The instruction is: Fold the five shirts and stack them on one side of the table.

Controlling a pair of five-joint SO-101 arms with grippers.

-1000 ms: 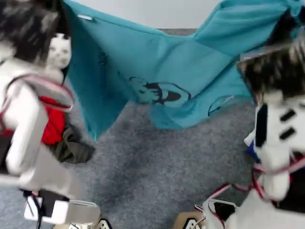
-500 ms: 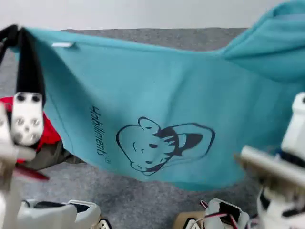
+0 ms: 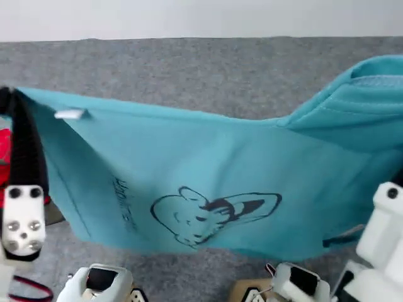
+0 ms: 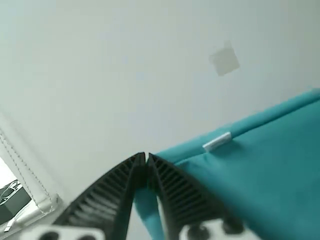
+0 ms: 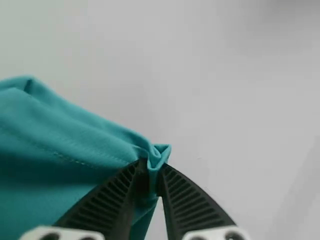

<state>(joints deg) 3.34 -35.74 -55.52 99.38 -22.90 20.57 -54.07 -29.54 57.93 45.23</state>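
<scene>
A teal shirt (image 3: 208, 182) with a dark cartoon print hangs spread out in the air above the grey table (image 3: 189, 69), held by two corners. My left gripper (image 4: 146, 162) is shut on one top corner of the teal shirt (image 4: 250, 165), close to its small white tag (image 4: 216, 141). In the high view that arm's black fingers (image 3: 24, 145) stand at the far left edge. My right gripper (image 5: 149, 172) is shut on a bunched corner of the teal shirt (image 5: 60, 150). A red shirt (image 3: 4, 148) peeks out at the left behind the arm.
Both arm bases (image 3: 101, 283) stand along the near edge of the table, under the hanging cloth. A pale wall (image 3: 201, 19) runs behind the table. The far strip of grey tabletop is bare.
Both arms have lifted and pulled the teal shirt up and toward the camera, stretching it wider. The red and dark clothes at the left are now mostly hidden.
</scene>
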